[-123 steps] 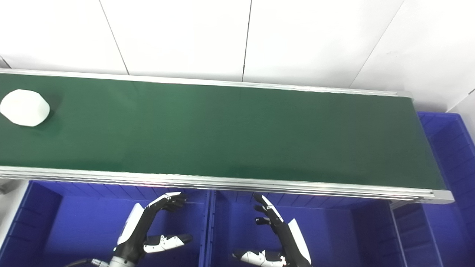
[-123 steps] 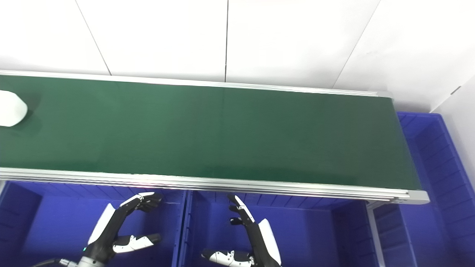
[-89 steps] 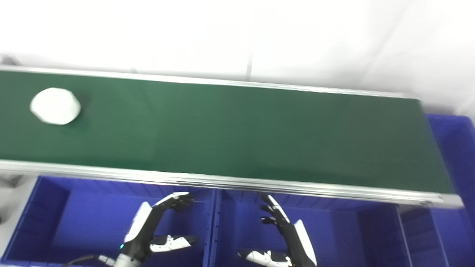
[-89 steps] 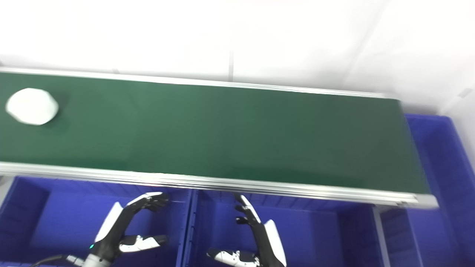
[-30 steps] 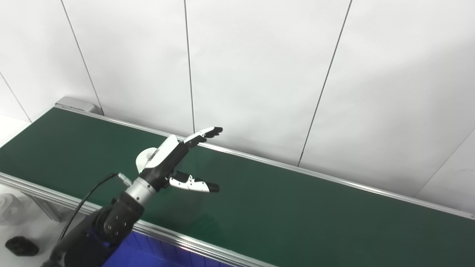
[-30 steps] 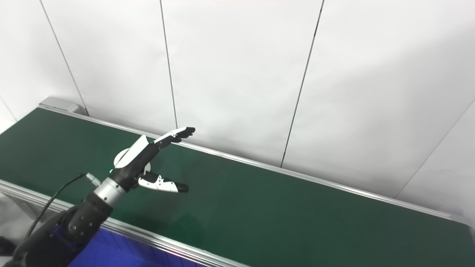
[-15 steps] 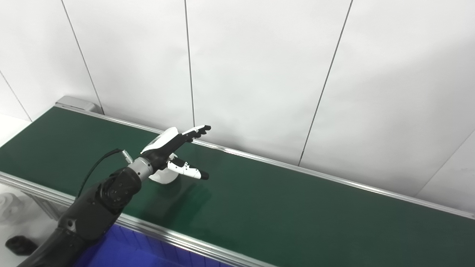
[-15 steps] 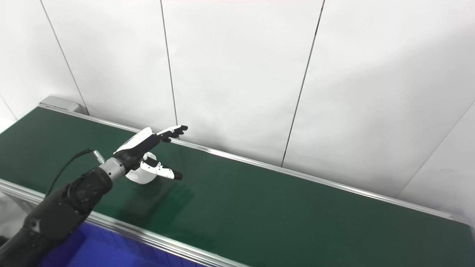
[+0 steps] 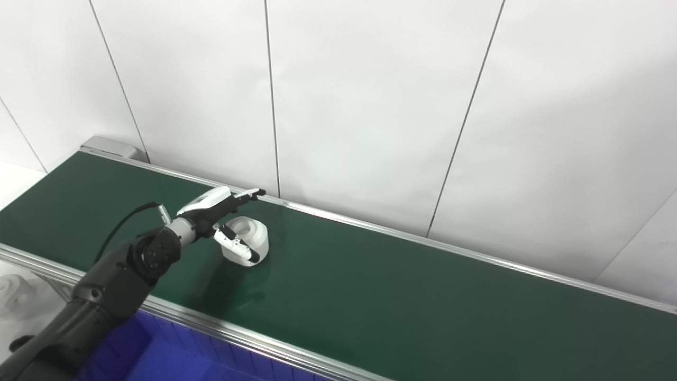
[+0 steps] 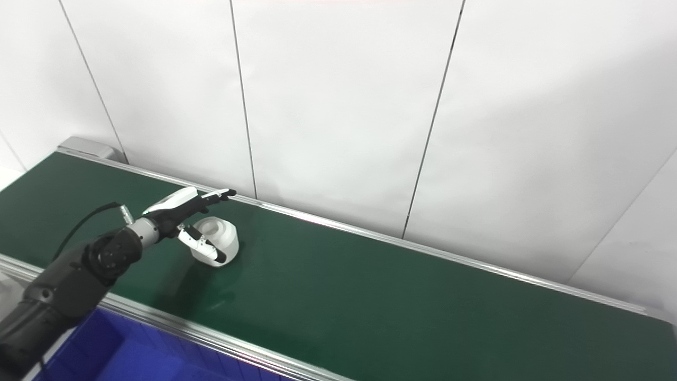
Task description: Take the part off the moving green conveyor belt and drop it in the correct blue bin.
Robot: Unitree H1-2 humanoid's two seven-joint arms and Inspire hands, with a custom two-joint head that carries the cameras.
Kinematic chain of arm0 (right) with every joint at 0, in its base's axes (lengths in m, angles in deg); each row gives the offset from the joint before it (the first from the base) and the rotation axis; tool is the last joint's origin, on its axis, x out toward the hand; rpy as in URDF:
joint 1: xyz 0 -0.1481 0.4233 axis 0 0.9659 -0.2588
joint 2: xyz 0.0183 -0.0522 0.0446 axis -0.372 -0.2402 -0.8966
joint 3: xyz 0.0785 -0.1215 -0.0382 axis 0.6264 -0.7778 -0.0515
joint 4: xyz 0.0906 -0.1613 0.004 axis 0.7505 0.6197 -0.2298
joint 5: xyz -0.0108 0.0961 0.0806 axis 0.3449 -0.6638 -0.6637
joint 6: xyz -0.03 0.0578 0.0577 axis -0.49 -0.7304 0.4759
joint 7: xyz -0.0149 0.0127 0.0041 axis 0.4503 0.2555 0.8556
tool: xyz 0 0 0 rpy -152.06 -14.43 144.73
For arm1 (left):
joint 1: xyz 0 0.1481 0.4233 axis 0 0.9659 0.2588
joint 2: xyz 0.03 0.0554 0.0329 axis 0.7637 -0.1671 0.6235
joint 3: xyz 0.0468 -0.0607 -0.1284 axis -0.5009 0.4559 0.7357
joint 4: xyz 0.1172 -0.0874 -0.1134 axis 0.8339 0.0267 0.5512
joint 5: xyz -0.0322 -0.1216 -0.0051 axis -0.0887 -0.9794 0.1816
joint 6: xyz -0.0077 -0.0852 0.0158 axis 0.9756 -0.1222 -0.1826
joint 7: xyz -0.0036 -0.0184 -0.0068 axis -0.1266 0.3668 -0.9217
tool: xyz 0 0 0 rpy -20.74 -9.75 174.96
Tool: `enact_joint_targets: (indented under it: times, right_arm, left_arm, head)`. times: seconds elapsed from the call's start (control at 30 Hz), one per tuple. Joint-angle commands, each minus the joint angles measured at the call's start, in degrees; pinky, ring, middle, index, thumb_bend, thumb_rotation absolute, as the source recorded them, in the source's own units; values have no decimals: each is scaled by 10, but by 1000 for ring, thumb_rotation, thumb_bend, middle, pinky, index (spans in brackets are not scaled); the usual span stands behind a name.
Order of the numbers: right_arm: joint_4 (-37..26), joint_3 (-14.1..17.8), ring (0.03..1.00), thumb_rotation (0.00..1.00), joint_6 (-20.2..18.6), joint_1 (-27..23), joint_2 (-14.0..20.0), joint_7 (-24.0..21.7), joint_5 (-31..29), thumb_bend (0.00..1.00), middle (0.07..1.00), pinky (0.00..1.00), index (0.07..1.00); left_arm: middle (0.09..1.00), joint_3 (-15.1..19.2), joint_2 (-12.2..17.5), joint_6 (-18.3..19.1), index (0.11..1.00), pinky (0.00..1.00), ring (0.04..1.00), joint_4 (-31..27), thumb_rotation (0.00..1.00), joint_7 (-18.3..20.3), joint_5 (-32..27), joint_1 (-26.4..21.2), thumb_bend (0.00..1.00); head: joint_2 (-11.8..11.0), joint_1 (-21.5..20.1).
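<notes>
While your left hand [image 9: 219,214] is spread wide around the white part [image 9: 247,239] on the belt [image 9: 402,296], thumb against its near side and fingers [image 9: 248,193] reaching over the top without holding it, nothing is secured yet. If you clench late, the belt may carry the part out of reach; clench unevenly and that rounded body could squirt free or roll. Your right hand is out of sight, and only a corner of the bin [image 9: 158,354] shows.
</notes>
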Motion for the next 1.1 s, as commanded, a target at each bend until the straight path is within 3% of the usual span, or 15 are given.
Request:
enact_joint_targets:
  times: [0.0, 0.17, 0.3, 0.33, 0.37, 0.43, 0.5, 0.7, 0.8, 0.9, 1.07]
  right_arm:
    - [-15, -1, 820, 294, 32, 0, -2, -1, -3, 752, 850, 709, 937]
    - [-12, -1, 810, 293, 36, 0, -2, 1, -6, 756, 837, 687, 932]
    - [-13, -2, 814, 292, 37, 1, -1, 0, -10, 739, 840, 695, 938]
    - [-14, -2, 806, 298, 37, 1, -1, 0, -11, 740, 838, 674, 937]
    - [-15, -2, 804, 301, 36, 1, -1, 0, -10, 741, 838, 670, 937]
    - [-17, -1, 811, 313, 34, 2, 0, -1, -9, 737, 840, 683, 940]
    - [-17, -1, 809, 310, 36, 2, 0, -1, -10, 736, 840, 671, 939]
    - [-24, 0, 814, 314, 29, 5, -1, -2, -9, 731, 841, 690, 941]
    - [-28, 0, 826, 314, 27, 7, -1, -3, -8, 719, 848, 727, 950]
    - [-28, -1, 809, 312, 29, 8, -2, -3, -10, 708, 848, 681, 953]
    - [-28, -1, 825, 306, 29, 8, -4, -2, -11, 701, 851, 701, 956]
  left_arm:
    - [979, -2, 20, 1, 970, 887, 982, 3, 184, 0, 13, -31, 983]
    - [986, -21, 22, 5, 968, 902, 990, 28, 164, -18, 56, -42, 981]
    - [957, -22, 11, -2, 947, 930, 961, 41, 59, -44, 69, -40, 914]
    - [910, -17, 6, -11, 904, 736, 843, 42, 24, -54, 63, -36, 858]
    - [877, -13, 1, -31, 876, 655, 778, 49, 12, -70, 58, -33, 829]
    - [787, -11, -8, -60, 792, 643, 729, 57, 2, -95, 56, -28, 764]
    - [757, -9, -18, -77, 758, 661, 728, 61, 0, -108, 53, -24, 758]
    - [746, -10, -49, -120, 737, 686, 727, 85, 0, -119, 37, -22, 754]
    - [718, -4, -62, -146, 700, 664, 705, 91, 0, -116, 16, -22, 698]
    - [720, -1, -71, -159, 693, 682, 713, 98, 0, -101, -10, -24, 707]
    - [723, -3, -73, -161, 709, 695, 724, 93, 0, -68, -34, -25, 763]
  head:
    - [1, 0]
    - [2, 1]
    - [3, 0]
    - [4, 1]
    - [4, 1]
    - [8, 3]
    - [8, 3]
    - [13, 1]
    - [13, 2]
    - [14, 3]
    - [14, 3]
